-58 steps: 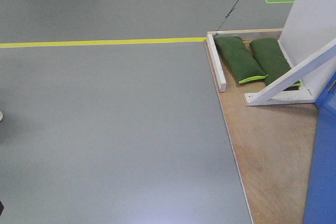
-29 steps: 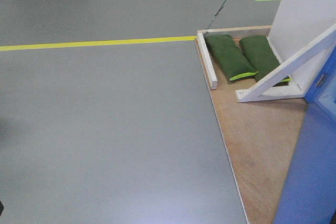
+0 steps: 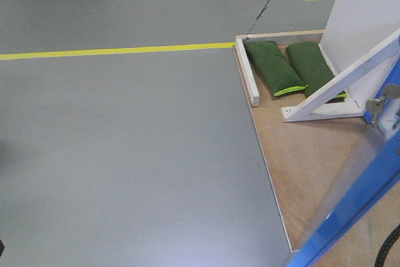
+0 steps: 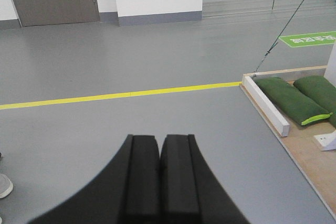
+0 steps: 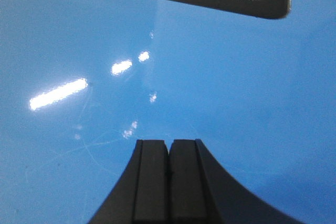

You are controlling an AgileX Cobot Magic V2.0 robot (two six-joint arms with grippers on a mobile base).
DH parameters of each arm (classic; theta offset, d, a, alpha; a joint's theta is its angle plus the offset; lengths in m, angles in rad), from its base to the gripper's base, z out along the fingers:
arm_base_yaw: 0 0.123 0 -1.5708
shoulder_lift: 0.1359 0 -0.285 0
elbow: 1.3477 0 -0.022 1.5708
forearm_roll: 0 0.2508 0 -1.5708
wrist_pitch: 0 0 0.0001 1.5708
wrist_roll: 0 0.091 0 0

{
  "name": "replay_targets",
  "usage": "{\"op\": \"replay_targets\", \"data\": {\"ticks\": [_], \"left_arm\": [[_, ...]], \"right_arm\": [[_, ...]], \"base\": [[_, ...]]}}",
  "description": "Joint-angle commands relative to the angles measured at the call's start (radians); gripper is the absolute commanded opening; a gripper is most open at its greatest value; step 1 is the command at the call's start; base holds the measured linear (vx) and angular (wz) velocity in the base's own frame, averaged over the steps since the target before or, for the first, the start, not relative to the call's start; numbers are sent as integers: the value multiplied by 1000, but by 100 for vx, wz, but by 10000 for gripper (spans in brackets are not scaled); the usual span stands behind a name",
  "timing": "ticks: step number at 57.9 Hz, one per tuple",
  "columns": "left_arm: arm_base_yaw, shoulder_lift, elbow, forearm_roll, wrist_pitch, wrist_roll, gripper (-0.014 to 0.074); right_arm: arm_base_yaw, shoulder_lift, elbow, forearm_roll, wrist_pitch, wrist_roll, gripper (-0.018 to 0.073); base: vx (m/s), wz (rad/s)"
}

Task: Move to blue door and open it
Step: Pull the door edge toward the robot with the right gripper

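1. The blue door (image 3: 350,211) sits at the far right of the front view, on the wooden platform (image 3: 306,154), past the white brace (image 3: 340,85). Its edge shows as a slanted blue streak.
2. Right wrist view: the glossy blue door (image 5: 157,77) fills the frame, dead ahead of the right tool (image 5: 169,148). The fingers are pressed together with nothing between them. Whether the tips touch the panel I cannot tell.
3. Left tool (image 4: 159,142): fingers also together and empty, aimed at bare grey floor. The door lies off to its right, out of that view.
4. Judgement: the right arm is much the nearer, so any push falls to it.
5. The door is ghosted in the front view, so its angle is uncertain. The silver piece (image 3: 382,99) is probably its lock.
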Motion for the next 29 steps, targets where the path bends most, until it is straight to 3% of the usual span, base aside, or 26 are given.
{"op": "replay_targets", "data": {"ticks": [1, 29], "left_arm": [[-6, -13, -26, -2, -86, -7, 73], [-6, -13, -26, -2, -85, -7, 73]], "right_arm": [[1, -8, -26, 59, 69, -11, 12], [184, 33, -26, 35, 51, -11, 12]], "base": [[0, 0], [0, 0]]}}
